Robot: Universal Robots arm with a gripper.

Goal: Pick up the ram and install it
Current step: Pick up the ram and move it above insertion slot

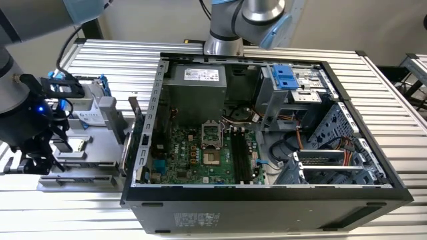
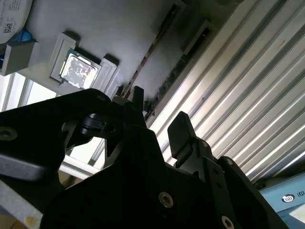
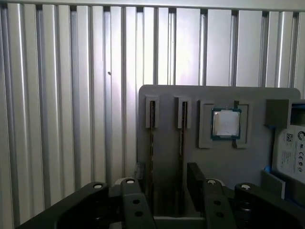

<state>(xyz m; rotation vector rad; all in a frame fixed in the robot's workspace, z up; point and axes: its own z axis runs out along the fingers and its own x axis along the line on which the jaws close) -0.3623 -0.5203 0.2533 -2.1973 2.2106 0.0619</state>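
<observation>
In the first wrist view, a grey holder tray [image 3: 167, 95] carries two thin dark ram sticks standing on edge in parallel grooves, one ram stick [image 3: 152, 138] beside the other ram stick [image 3: 182, 138]. My gripper [image 3: 167, 174] hovers over their near ends, open, and both sticks run between its black fingers [image 3: 195, 179]. Nothing is held. The second wrist view shows the same sticks [image 2: 153, 50] beyond the gripper [image 2: 159, 109]. In the exterior view the gripper [image 1: 39, 161] is at the tray on the left, and the black memory slots [image 1: 241, 155] lie on the motherboard inside the open case.
A square silver chip [image 3: 225, 123] sits in a recess on the tray beside the sticks, and a hard drive [image 3: 291, 152] lies past it. The open computer case [image 1: 267, 195] stands on the ribbed metal table [image 3: 62, 95]. Drive cages and cables [image 1: 320, 150] crowd the case's right side.
</observation>
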